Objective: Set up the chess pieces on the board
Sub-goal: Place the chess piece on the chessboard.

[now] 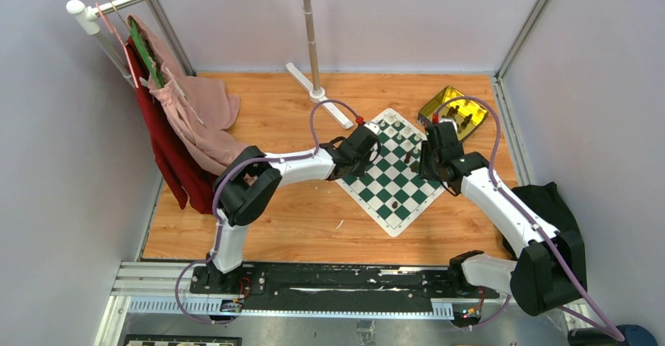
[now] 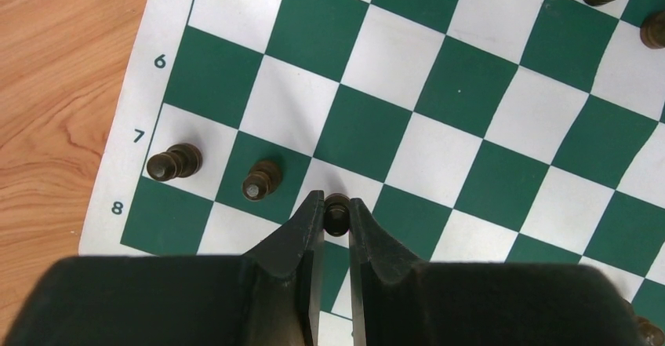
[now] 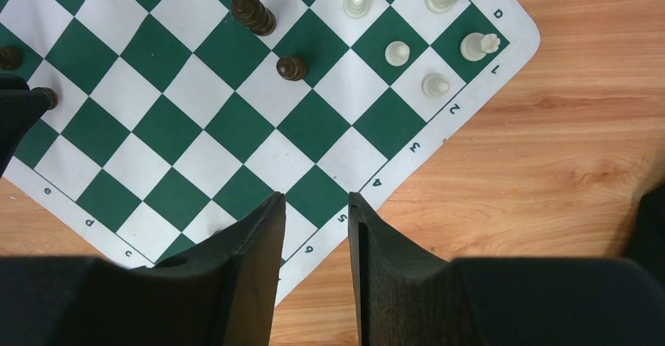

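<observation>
left wrist view puts the left gripper (image 2: 336,202) low over the board (image 2: 368,134), its two fingers pinched on the head of a dark pawn (image 2: 336,219) that stands on the third square of the row marked 7. two more dark pawns (image 2: 261,180) occupy the squares beside it toward the border, so the grip looks meant to extend that row. whether the pawn's base rests on the board i cannot tell. the right gripper (image 3: 316,201) hangs parted and empty over the board's numbered edge, probably held back so the arms do not crowd each other. white pieces (image 3: 397,52) cluster in the corner by rows 1 and 2, and two dark pieces (image 3: 292,67) stand mid-board, likely not yet sorted.
</observation>
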{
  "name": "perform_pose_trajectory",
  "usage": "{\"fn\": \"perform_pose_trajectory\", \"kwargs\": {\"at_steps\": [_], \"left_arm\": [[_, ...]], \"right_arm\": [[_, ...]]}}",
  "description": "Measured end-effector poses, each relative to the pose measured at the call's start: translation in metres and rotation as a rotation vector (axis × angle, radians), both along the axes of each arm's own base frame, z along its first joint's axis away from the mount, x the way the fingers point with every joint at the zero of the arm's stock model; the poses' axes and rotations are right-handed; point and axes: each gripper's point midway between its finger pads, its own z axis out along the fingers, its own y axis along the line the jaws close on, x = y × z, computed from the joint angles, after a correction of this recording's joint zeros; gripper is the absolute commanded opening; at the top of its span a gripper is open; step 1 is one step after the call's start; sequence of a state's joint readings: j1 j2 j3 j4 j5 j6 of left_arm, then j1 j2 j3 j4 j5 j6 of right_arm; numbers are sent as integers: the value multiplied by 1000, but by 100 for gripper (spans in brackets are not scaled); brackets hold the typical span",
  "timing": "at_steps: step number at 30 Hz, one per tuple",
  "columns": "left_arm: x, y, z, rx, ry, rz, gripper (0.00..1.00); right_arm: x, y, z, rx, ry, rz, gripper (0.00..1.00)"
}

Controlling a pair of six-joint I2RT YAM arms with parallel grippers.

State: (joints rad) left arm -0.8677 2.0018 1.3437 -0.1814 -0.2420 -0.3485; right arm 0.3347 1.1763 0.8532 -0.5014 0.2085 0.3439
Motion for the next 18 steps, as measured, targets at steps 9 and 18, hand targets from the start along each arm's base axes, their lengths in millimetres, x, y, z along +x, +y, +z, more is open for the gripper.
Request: {"fn": "perform_pose_trajectory", "kwargs": {"at_steps": [9, 18], "left_arm": [[0, 3, -2, 11, -1, 11, 27], [-1, 4, -3, 21, -5, 18, 39]], "right_arm": [[-1, 0, -2, -2, 5, 0, 40], [-1, 0, -2, -2, 6, 0, 40]]}}
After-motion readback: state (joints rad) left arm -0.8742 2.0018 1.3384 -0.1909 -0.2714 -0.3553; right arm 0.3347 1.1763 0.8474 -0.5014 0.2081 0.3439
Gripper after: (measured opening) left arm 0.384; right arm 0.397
